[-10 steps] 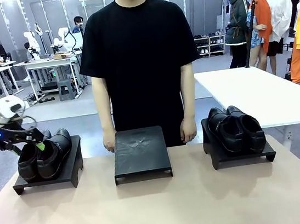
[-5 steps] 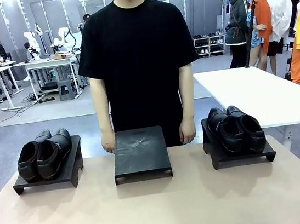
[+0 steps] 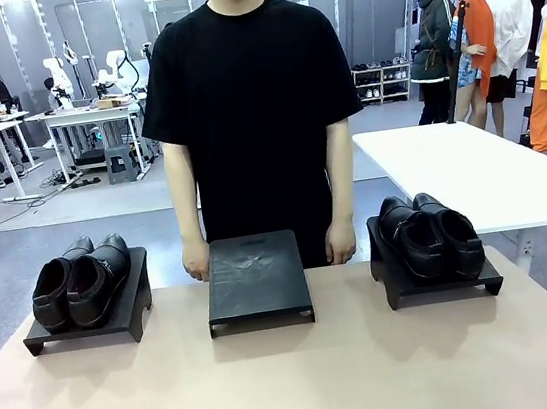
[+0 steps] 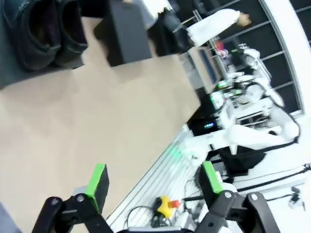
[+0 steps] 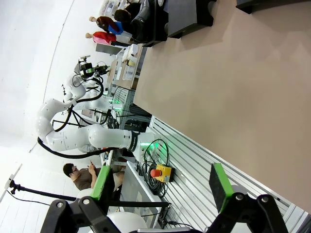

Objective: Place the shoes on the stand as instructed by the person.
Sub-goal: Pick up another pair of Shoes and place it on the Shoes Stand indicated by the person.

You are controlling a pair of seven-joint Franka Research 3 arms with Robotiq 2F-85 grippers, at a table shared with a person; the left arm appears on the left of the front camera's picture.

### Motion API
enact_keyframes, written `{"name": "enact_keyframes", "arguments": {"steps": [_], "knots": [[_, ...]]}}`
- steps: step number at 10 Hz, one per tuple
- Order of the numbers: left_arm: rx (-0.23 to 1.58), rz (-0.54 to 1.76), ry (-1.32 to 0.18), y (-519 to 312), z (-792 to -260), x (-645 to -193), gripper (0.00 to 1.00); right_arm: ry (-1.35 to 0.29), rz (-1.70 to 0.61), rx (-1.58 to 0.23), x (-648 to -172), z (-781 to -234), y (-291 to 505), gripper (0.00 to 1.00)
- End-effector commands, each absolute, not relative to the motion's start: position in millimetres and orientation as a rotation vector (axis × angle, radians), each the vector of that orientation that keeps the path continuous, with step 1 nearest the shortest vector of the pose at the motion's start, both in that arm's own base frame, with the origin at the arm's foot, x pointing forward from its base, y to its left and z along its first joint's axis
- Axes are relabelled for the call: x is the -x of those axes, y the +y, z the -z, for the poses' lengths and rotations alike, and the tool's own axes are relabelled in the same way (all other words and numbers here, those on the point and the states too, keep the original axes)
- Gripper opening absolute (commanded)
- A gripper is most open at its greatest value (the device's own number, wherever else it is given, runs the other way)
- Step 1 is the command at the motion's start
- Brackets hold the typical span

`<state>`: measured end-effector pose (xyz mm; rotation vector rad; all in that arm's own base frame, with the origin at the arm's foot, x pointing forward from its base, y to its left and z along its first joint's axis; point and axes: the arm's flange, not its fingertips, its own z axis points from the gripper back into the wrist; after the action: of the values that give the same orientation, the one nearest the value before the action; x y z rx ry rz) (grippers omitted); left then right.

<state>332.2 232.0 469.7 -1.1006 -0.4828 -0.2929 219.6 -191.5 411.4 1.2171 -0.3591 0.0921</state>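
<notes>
2 pairs of glossy black shoes [image 3: 80,281] on stands [image 3: 88,329]

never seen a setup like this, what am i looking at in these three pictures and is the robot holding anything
This is a two-armed robot sharing a table with a person.

The front picture looks across the table from the robot's side. Three black stands sit in a row: the left stand and the right stand each carry a pair of black shoes, while the middle stand is bare. The person stands behind it, hands resting at the table's far edge.

The other two pictures come from cameras on the robot's wrists, so they look tilted. Each shows its own claw with green pads: the left gripper and the right gripper. Both are open and hold nothing.
</notes>
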Motion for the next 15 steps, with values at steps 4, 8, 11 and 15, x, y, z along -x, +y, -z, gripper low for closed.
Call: {"name": "enact_keyframes", "arguments": {"steps": [4, 8, 11, 15], "knots": [[1.331, 0.218, -0.528, 253.3, -437.3, -347.1, 0.95, -0.371, -0.09, -1.226, -218.9, -415.1, -190.3, 1.0], [1.302, 0.229, -0.527, 248.7, -418.4, -332.0, 0.95, -0.371, -0.09, -1.226, -218.9, -415.1, -190.3, 1.0], [1.302, 0.229, -0.527, 248.7, -418.4, -332.0, 0.95, -0.371, -0.09, -1.226, -218.9, -415.1, -190.3, 1.0], [1.302, 0.229, -0.527, 248.7, -418.4, -332.0, 0.95, -0.371, -0.09, -1.226, -218.9, -415.1, -190.3, 1.0]]}}
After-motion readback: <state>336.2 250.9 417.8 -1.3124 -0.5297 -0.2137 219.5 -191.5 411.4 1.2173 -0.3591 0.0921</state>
